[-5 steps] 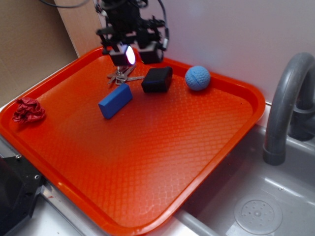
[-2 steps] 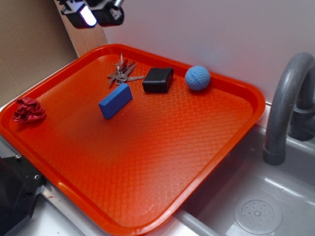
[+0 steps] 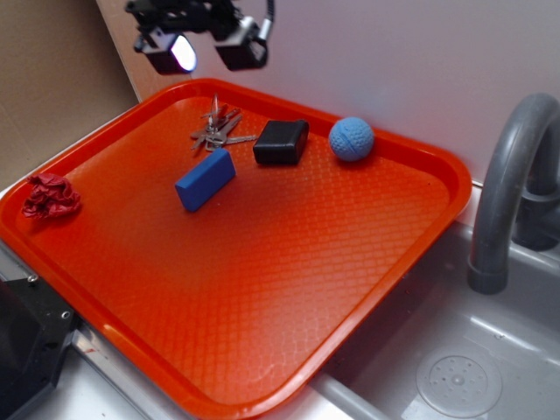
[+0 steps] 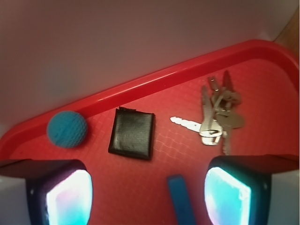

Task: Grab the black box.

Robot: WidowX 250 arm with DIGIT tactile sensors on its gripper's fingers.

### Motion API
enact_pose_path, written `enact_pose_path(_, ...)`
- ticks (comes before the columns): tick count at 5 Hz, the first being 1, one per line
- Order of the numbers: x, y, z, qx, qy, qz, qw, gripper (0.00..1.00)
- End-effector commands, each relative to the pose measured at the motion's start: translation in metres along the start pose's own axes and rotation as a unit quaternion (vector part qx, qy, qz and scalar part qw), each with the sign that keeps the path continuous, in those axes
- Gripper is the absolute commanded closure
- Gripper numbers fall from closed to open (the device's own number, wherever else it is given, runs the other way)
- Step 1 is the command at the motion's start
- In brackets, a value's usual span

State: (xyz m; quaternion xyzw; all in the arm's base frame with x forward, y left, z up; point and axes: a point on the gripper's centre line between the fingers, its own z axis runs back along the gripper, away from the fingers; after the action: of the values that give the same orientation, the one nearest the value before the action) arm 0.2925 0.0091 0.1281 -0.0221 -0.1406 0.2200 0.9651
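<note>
The gripper [image 3: 208, 51] hangs above the far left corner of the orange tray [image 3: 289, 262], its fingers [image 3: 241, 52] spread apart and holding nothing. The black box [image 3: 281, 142] lies flat at the far side of the tray, between the keys [image 3: 217, 129] and the blue ball [image 3: 352, 139], with the blue block [image 3: 206, 179] just nearer.

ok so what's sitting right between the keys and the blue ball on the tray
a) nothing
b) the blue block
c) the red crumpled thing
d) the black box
d: the black box lies on the tray with the keys on one side and the blue ball on the other.
</note>
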Motion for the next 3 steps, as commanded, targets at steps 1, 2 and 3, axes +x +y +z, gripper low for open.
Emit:
enact_pose_path(1,0.022,0.001,-0.033,-0.036,-0.003,0.000,0.999,0.00)
enact_pose_path(2,0.033,0.003,-0.056,-0.051,-0.002,0.030,0.998,0.00)
enact_pose_path(3,0.039,0.001,-0.075,-0.031,-0.005,0.050,0.998,0.00)
